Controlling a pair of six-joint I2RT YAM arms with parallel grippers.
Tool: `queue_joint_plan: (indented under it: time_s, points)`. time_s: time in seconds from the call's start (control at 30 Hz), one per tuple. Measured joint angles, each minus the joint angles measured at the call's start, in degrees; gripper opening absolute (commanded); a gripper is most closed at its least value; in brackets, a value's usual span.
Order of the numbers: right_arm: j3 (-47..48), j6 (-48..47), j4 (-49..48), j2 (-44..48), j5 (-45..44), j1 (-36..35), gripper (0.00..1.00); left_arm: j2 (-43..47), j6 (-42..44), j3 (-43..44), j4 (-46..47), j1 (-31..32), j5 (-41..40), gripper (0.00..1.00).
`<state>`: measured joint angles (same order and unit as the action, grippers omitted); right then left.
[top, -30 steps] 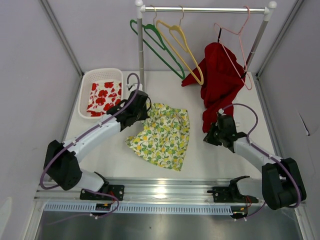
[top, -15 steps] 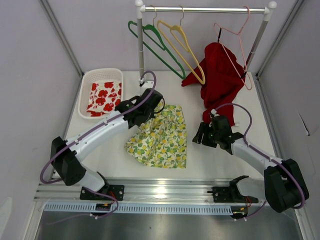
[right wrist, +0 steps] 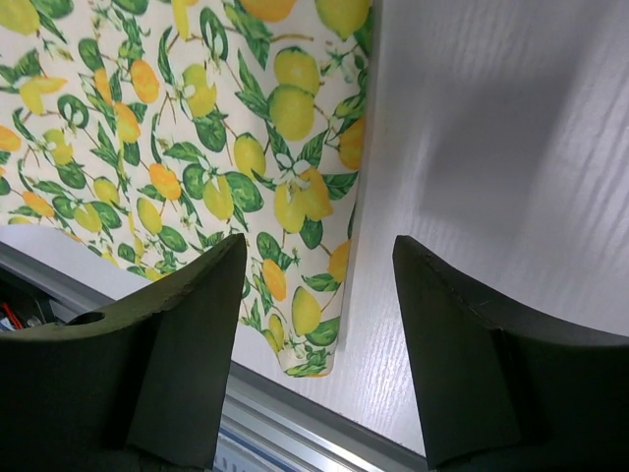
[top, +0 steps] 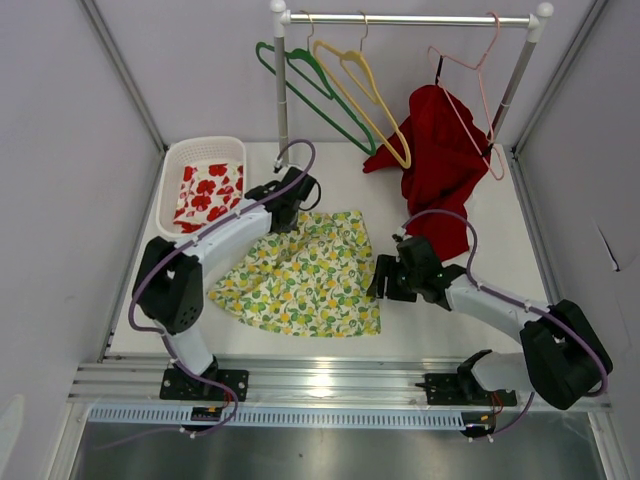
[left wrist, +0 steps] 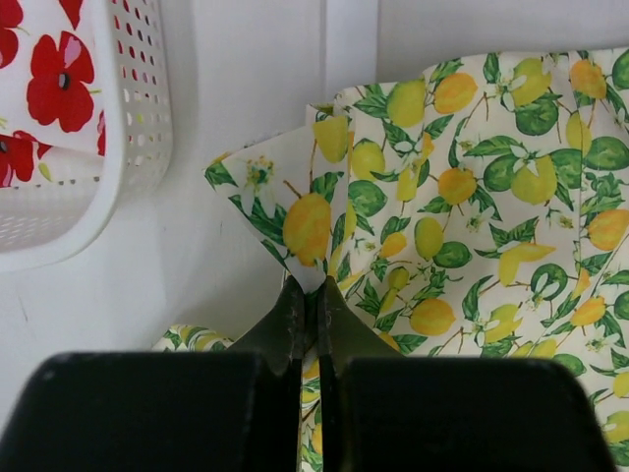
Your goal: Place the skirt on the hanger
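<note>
- Pinching skirt [top: 300,280] corner with left tool [left wrist: 307,295], pulled out toward 11 o'clock.
- Spread flatter now across surface [top: 330,175] centre.
- Just opened right tool [right wrist: 316,246] wide over hem at 3 o'clock.
- Probably ready to grip hem.

A white skirt [top: 300,275] printed with yellow lemons and green leaves is seen on the white desk [top: 420,330]. Red poppies on a white cloth [top: 207,190] are shown in the white basket [top: 170,170] at the far left corner. A green hanger [top: 345,128], a yellow hanger [top: 398,150], a pink hanger [top: 481,72] and a red garment [top: 440,160] are noted.
</note>
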<state>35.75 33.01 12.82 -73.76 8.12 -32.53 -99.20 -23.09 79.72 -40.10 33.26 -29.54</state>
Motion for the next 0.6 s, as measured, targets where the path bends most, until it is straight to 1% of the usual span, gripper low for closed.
queue_joint_plan:
  time_s: [0.13, 0.2, 0.23, 0.3, 0.33, 0.4, 0.43, 0.47, 0.53, 0.6]
  points:
    - [-0.81, 0.46, -0.02, -0.74, -0.24, -1.60, 0.67, -0.57, 0.90, 0.02, 0.17, 0.00, 1.09, 0.00]
    - [-1.03, 0.42, 0.04, -1.09, -0.44, -1.77, 0.56, -0.55, 1.20, 0.02, 0.37, 0.00, 1.53, 0.00]
    - [-1.03, 0.50, 0.07, -1.38, -0.63, -1.75, 0.43, -0.55, 1.22, -0.07, 0.42, 0.00, 1.79, 0.00]
    - [-0.96, 0.33, -0.07, -2.21, -0.83, -1.75, 0.32, 0.02, 1.18, -1.01, 1.29, 0.00, 2.75, 0.00]
    - [-0.90, 0.39, 0.04, -2.73, -0.98, -1.75, 0.20, 0.72, 1.14, -2.21, 2.27, 0.00, 3.23, 0.00]
    - [-0.74, 0.15, 0.22, -3.80, -1.29, -1.75, 0.12, 2.62, 1.11, -5.11, 2.93, 0.00, 4.26, 0.00]
    - [-0.74, 0.13, 0.59, -4.02, -1.49, -1.75, 0.03, 3.74, 1.09, -6.73, 3.08, 0.00, 4.68, 0.00]
    - [-0.74, -0.13, 1.16, -3.96, -1.70, -1.70, 0.00, 4.59, 1.09, -7.91, 3.17, 0.00, 4.94, 0.00]
    - [-0.83, -0.07, 2.43, -2.97, -1.95, -1.46, 0.00, 6.54, 0.85, -10.64, 3.80, 0.00, 5.97, 0.00]
    - [-1.60, -0.02, 4.17, 0.15, -2.56, -1.07, 0.00, 8.72, 0.48, -13.77, 4.83, 0.00, 7.26, 0.00]
